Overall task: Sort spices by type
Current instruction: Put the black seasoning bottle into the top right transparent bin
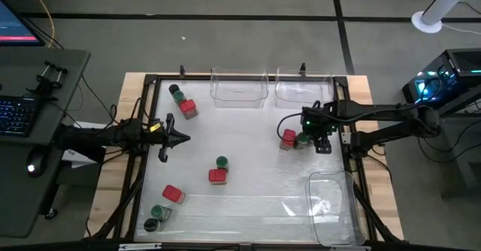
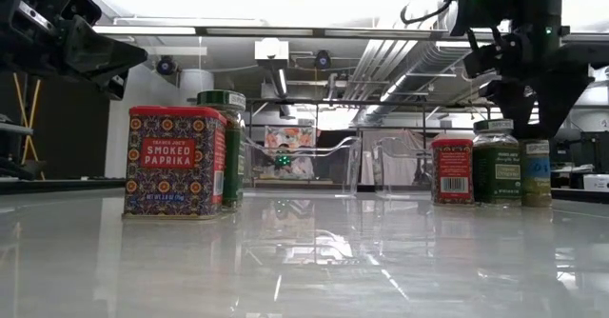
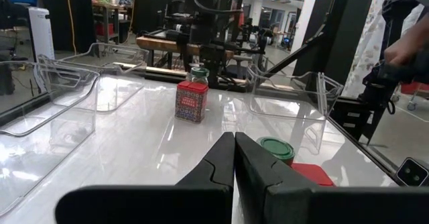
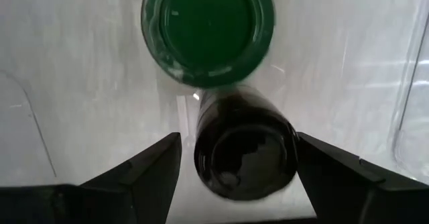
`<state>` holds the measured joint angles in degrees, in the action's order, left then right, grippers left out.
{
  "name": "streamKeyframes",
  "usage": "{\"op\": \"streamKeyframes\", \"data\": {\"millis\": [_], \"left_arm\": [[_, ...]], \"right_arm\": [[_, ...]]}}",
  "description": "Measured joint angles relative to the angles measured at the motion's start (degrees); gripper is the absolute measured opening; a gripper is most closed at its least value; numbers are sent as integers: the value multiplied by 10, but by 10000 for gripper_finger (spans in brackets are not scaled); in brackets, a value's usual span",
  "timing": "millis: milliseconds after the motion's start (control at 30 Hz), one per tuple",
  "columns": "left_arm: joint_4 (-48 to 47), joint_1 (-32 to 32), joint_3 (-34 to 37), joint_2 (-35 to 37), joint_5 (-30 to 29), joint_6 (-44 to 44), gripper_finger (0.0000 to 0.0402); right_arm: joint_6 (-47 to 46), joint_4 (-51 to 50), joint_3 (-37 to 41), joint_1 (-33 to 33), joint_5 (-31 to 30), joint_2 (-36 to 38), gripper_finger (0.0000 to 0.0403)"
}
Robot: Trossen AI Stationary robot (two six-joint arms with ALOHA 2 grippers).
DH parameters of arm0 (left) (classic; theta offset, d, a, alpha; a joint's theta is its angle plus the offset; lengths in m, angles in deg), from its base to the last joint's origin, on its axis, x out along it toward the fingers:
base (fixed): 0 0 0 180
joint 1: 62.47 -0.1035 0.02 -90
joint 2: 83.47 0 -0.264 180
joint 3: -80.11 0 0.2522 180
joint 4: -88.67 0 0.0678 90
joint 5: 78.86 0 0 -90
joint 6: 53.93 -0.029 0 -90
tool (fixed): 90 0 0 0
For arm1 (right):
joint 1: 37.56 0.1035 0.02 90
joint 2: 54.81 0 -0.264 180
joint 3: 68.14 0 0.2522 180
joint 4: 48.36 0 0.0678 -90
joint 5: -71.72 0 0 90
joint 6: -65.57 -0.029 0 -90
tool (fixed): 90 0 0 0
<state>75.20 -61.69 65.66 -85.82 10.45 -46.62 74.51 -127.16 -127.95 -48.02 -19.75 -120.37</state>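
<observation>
Spice jars stand in small groups on the white table. At the right, a red-capped tin, a green-capped jar and a dark-capped jar stand upright side by side. My right gripper points down just above the dark-capped jar. It is open, with one finger on either side of the cap and a gap on one side only. The green cap lies just beyond. My left gripper waits at the table's left, level and shut, with nothing in it.
More spices stand at the far left, in the middle and at the near left. Two clear bins sit along the far edge. A third clear bin is at the near right.
</observation>
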Motion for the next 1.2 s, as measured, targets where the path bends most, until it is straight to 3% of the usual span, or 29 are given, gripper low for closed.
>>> {"op": "streamKeyframes", "data": {"millis": [267,433,667,800,1000,1200], "left_arm": [[0,0,0,0,0,0,0],[0,0,0,0,0,0,0],[0,0,0,0,0,0,0],[0,0,0,0,0,0,0],[0,0,0,0,0,0,0],[0,0,0,0,0,0,0]], "right_arm": [[0,37,22,0,0,0,274],[-27,24,7,0,-13,0,195],[-51,-141,-115,0,-15,27,193],[-118,-188,-206,-9,-45,46,193],[-194,-94,-268,-95,-168,26,193],[-190,-81,-269,-263,-175,-91,193]]}}
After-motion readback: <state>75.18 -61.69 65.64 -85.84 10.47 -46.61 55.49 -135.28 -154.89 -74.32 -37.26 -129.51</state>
